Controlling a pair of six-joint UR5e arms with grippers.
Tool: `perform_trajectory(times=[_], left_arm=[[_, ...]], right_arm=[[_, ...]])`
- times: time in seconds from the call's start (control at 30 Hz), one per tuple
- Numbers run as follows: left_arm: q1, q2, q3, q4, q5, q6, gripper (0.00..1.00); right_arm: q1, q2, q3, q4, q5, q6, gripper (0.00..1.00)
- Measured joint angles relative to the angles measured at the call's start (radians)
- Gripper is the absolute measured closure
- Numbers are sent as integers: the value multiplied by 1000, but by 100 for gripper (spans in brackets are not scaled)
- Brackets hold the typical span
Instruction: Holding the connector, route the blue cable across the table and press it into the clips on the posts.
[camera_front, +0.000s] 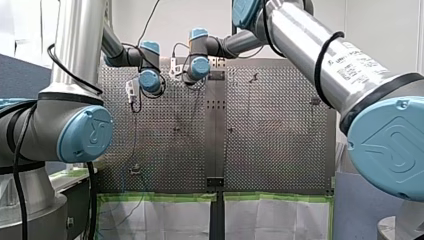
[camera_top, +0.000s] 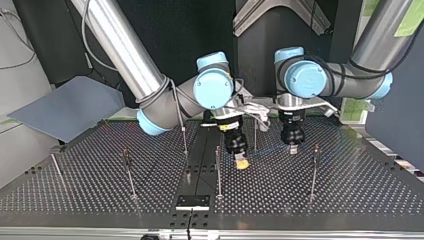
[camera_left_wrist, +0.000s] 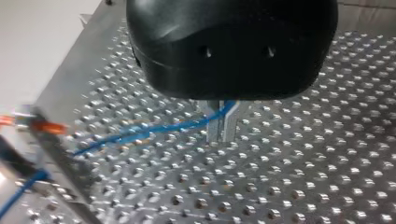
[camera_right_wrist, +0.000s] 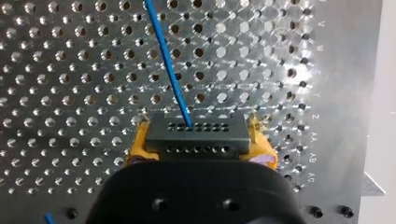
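Top view, left to right. On the perforated table (camera_top: 350, 192) thin posts (camera_top: 129, 172) stand upright, spread from left to right.

My right arm (camera_top: 145, 85) comes in at the left and reaches to the middle. Its jaws point down, low over the table, just right of the centre post (camera_top: 218, 170). Right wrist view: jaws closed on the black connector (camera_right_wrist: 196, 135), with a yellow pad (camera_right_wrist: 140, 142) on each side of it. The blue cable (camera_right_wrist: 169, 70) leaves the connector's face and runs straight away over the table.

My left arm (camera_top: 345, 80) comes in at the right. Its jaws also point down, near the right arm's but apart from them. Left wrist view: the metal fingers (camera_left_wrist: 217, 128) are closed on the cable. It passes between them and runs off to one side just above the table, toward a blurred orange piece (camera_left_wrist: 44, 126). Cannot tell whether the cable sits in any clip.
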Motion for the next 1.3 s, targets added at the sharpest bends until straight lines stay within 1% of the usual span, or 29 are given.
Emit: perform_trajectory(times=[0.23,0.5,0.63,0.8,0.93,1.07,1.3], left_arm=[[-2,0,-71,43,-1,4,100],[-13,0,-136,74,2,2,100],[-18,0,-165,111,5,-2,100],[-25,-5,-185,138,9,-8,100],[-34,-32,-193,151,10,-11,100],[-37,-62,-194,154,3,-16,100],[-41,-72,-215,152,-6,-18,100]], right_arm=[[-1,11,26,1,2,5,100],[2,23,70,-1,3,7,100],[2,25,90,-1,3,8,100],[0,26,126,-4,3,8,100],[-5,25,165,-8,1,8,100],[-9,26,208,-9,-8,9,100],[-6,25,279,-5,-20,8,100]])
